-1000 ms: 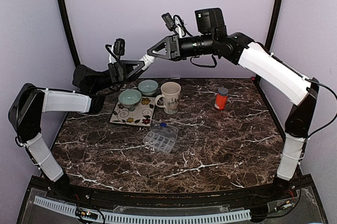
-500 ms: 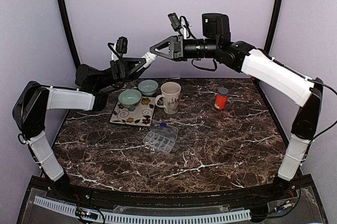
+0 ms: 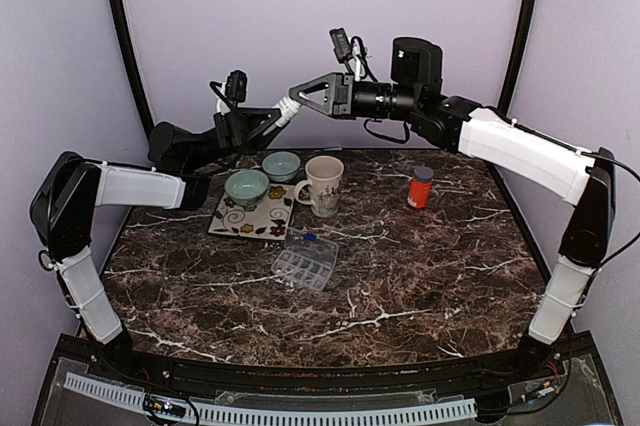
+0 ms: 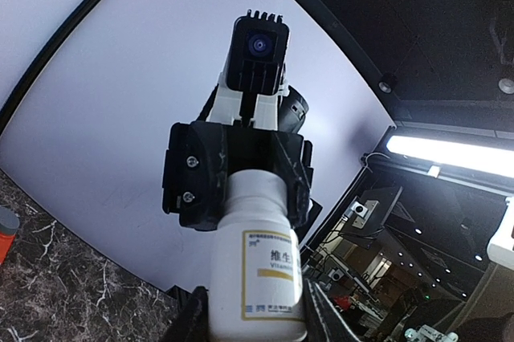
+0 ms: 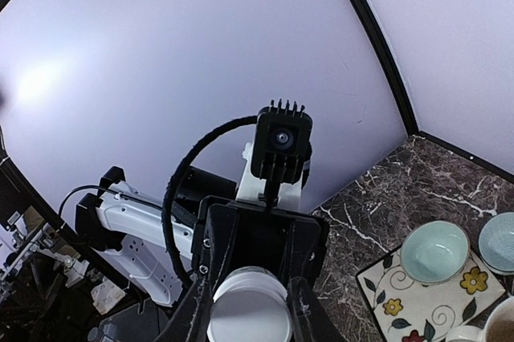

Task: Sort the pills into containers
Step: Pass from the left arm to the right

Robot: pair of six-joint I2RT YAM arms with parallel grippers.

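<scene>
A white pill bottle with a yellow-edged label is held in the air above the back of the table, between both grippers. My left gripper is shut on the bottle's body; its fingertips flank the label. My right gripper is shut on the bottle's white cap, facing the left gripper head on. The right gripper also shows in the left wrist view, over the bottle's neck. A clear pill organizer lies on the table, mid-left.
A floral tile carries two pale green bowls. A cream mug stands beside it. An orange bottle with a grey cap stands at the back right. The table is dark marble.
Both grippers, joined on the white bottle, have shifted a little to the right. The right arm's elbow has dropped and moved rightward. The table objects have not moved.
</scene>
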